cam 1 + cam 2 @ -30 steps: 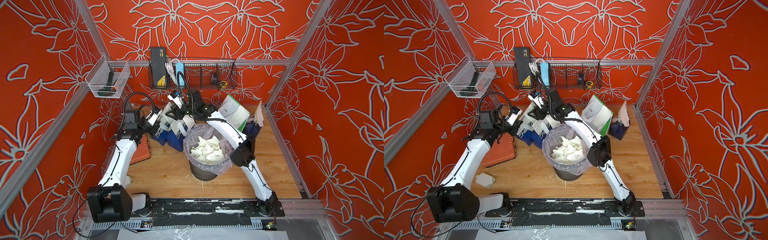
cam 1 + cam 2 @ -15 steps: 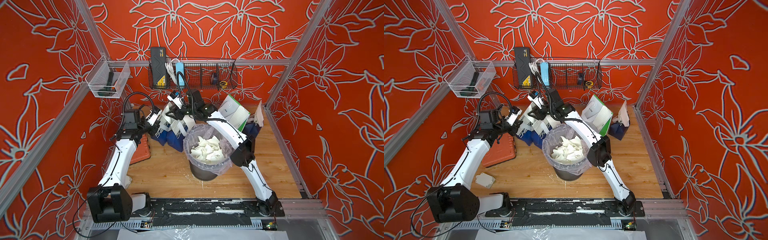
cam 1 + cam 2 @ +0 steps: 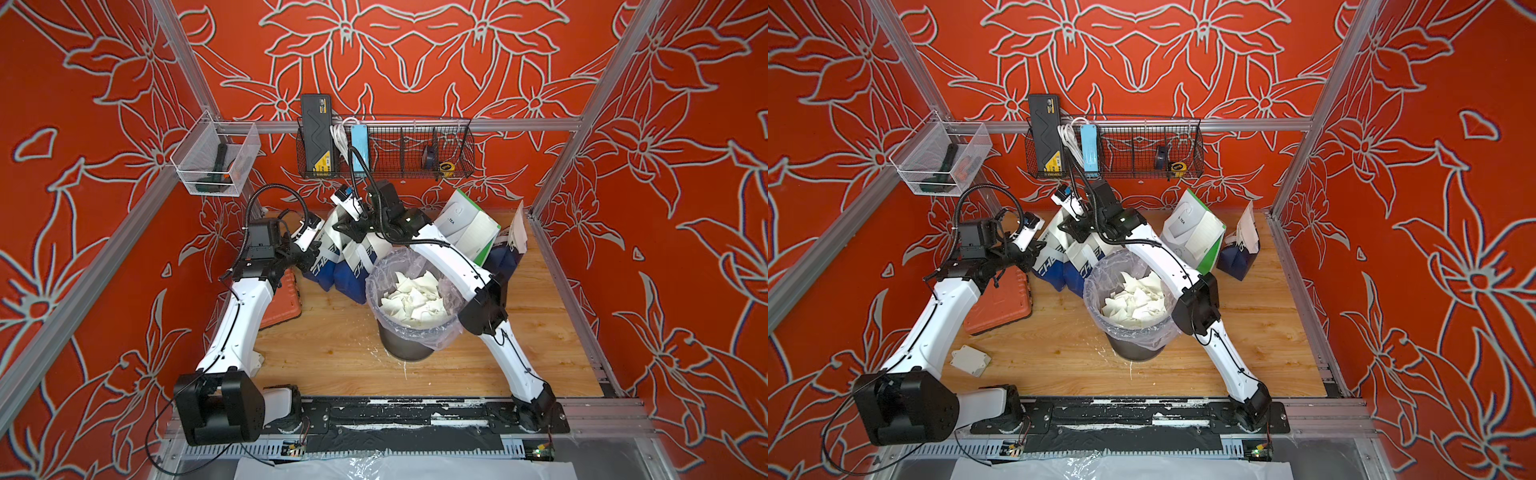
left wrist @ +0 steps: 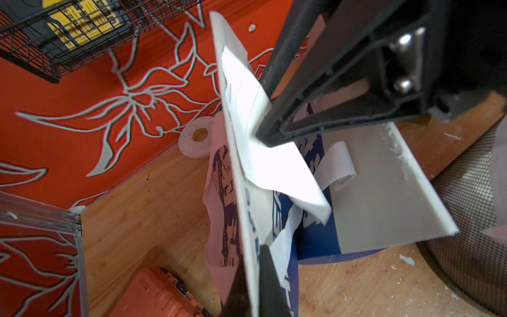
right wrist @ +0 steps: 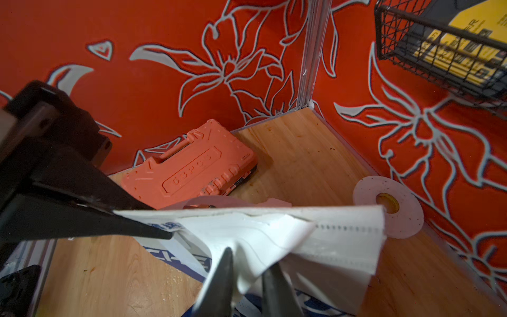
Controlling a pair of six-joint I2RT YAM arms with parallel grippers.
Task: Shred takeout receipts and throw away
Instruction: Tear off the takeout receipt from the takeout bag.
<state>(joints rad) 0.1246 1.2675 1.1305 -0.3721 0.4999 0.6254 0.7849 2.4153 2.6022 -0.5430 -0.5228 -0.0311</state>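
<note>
A white takeout receipt [image 4: 274, 164] [image 5: 247, 233] sticks up out of a white-and-blue paper bag [image 3: 328, 257] [image 4: 384, 192] at the back, left of the bin. My left gripper [image 4: 253, 263] [image 5: 164, 234] [image 3: 309, 254] is shut on the bag's top rim. My right gripper [image 5: 247, 263] [image 4: 263, 137] [image 3: 345, 226] comes from above, closing on the receipt, with the paper creased between its fingers. The dark bin [image 3: 376, 291] with a clear liner holds several torn white scraps [image 3: 411, 297] [image 3: 1133, 299].
An orange tool case [image 3: 282, 303] [image 5: 192, 170] lies by the left wall. A tape roll [image 5: 389, 208] [image 4: 197, 137] sits in the back corner. A white-and-green bag [image 3: 469, 232] and another blue bag [image 3: 511, 249] stand back right. A wire basket [image 3: 386, 149] hangs on the rear wall.
My right gripper's jaws are closing on the receipt. Both arms have stayed almost where they were, and the left grip on the bag is unchanged.
</note>
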